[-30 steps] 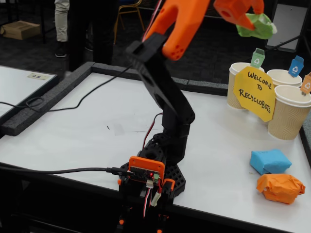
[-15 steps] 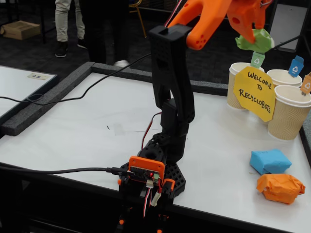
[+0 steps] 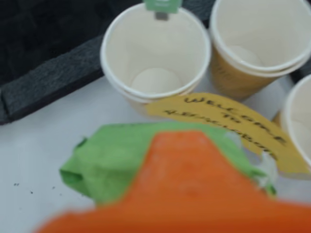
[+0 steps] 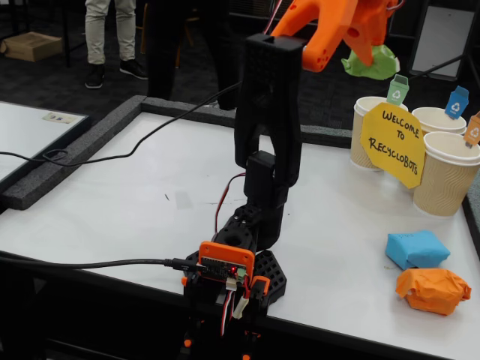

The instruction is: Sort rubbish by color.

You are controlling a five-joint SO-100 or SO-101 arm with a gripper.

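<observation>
Gripper (image 4: 365,54) clamps the green lump (image 4: 373,64) and holds it in the air, above and just left of the green-tagged cup (image 4: 370,129) in the fixed view. In the wrist view the green lump (image 3: 114,160) sits under an orange finger (image 3: 184,184), near the open, empty cup (image 3: 154,53) and the yellow sign (image 3: 228,121). Blue lump (image 4: 417,248) and orange lump (image 4: 434,290) lie on the white table (image 4: 150,202), touching or nearly so.

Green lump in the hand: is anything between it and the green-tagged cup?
Nothing visible blocks it. The hand holds the green lump in the air beside the green-tagged cup, whose mouth is open and empty. The yellow sign leans against the cup's front, below the rim.
</observation>
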